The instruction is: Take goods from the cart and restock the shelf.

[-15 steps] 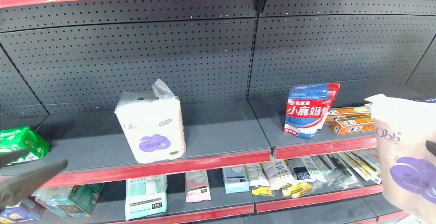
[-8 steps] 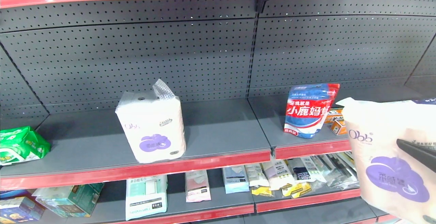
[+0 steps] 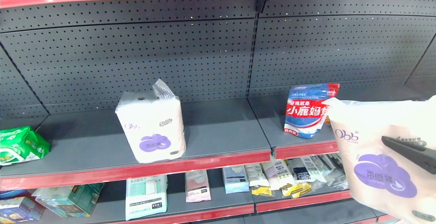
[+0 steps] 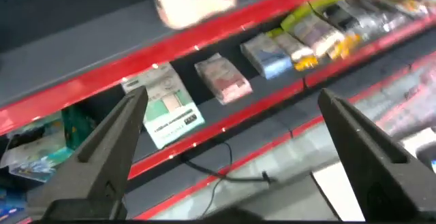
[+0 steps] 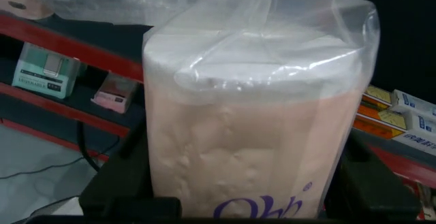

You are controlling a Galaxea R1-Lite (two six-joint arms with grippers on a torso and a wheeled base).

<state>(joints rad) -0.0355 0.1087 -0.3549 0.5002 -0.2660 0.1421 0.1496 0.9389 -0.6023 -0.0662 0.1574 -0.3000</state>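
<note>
Right gripper (image 5: 248,183): clamped on the held tissue pack (image 3: 378,169), a dark finger against each side of it. In the head view one finger (image 3: 408,153) lies across the printed front.
Left gripper (image 4: 233,98): spread wide with nothing between the fingers, touching nothing. It is held low in front of the lower shelf (image 4: 225,132).
Held tissue pack relative to the right gripper: it sits between the fingers and rises above them. Its loose plastic top stands clear of the grip, and it is off the shelf board.
Held tissue pack, look: a tall white bundle in clear wrap with a purple cloud mark on the front. The film is creased and puffed at the top.
Shelf board (image 3: 221,128): beyond the right gripper and to its left. It is grey with a red front edge and has a bare stretch in the middle.
Second tissue pack (image 3: 151,128): the same kind, upright on the board, well to the left of the right gripper and apart from it. In the left wrist view it is above and beyond the left gripper.
Blue and red pouch (image 3: 308,111): upright on the board just left of the held pack and behind it, its right edge covered by the pack.
Green packet (image 3: 20,145): at the board's far left end, well away from the right gripper.
Lower-shelf goods (image 3: 146,195): flat packets in a row, below the level of the right gripper's load.
</note>
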